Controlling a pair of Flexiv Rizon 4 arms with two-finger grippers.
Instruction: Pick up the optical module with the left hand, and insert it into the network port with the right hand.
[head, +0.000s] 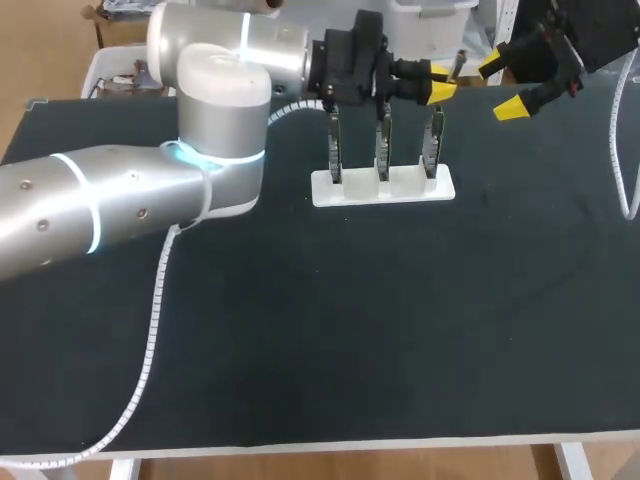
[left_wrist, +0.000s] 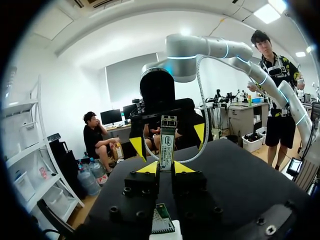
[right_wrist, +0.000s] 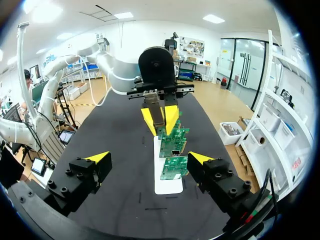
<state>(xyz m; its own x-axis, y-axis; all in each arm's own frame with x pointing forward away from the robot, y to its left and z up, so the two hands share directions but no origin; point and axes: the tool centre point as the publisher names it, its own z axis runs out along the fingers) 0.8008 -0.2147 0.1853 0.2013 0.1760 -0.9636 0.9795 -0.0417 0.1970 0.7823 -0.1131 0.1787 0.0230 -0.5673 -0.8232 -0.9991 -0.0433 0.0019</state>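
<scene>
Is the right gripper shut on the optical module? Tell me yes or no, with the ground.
No: the right gripper stands open and empty, while the left gripper grips the optical module.

Open right pincer (right_wrist: 150, 158); left pincer (right_wrist: 160, 125) grips optical module (right_wrist: 156, 111) by circuit boards (right_wrist: 173, 150).

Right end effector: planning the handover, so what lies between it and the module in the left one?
Nothing: in the head view the gap from the right end effector to the module is bare; the circuit boards stand lower.
</scene>
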